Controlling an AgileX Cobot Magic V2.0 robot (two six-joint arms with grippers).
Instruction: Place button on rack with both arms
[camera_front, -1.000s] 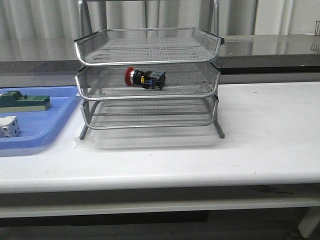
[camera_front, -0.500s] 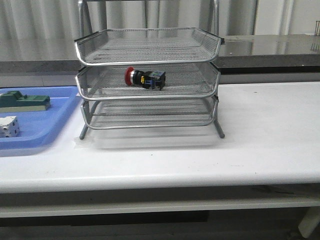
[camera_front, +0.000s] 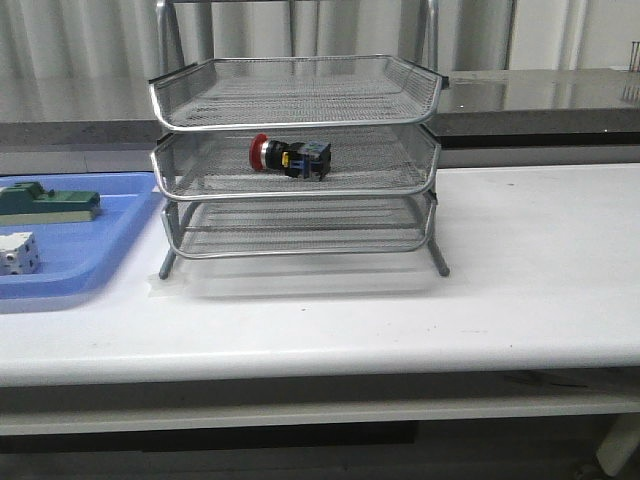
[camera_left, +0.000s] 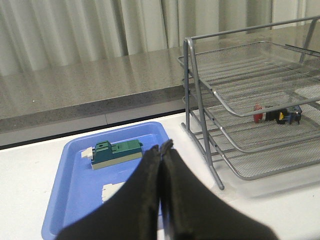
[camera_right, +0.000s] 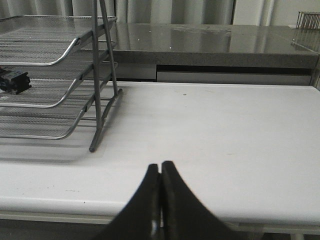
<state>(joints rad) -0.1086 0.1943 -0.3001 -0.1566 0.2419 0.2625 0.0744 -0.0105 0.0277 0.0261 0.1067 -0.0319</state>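
Right gripper (camera_right: 160, 172) jaws closed, rack (camera_right: 55, 75) beside, white table (camera_right: 220, 130)

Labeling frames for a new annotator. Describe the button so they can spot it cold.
Find the silver three-tier wire rack in the middle of the white table. The button lies on its side in the middle tier, left of center. It is the only thing in the rack: red mushroom head, black collar, blue-black rear block.

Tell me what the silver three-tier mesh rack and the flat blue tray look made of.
Silver three-tier mesh rack: apparently metal, fine woven wire mesh with shiny rod rims and frame that glint. Flat blue tray: likely moulded plastic, uniform colour, smooth rounded rim with a soft sheen.
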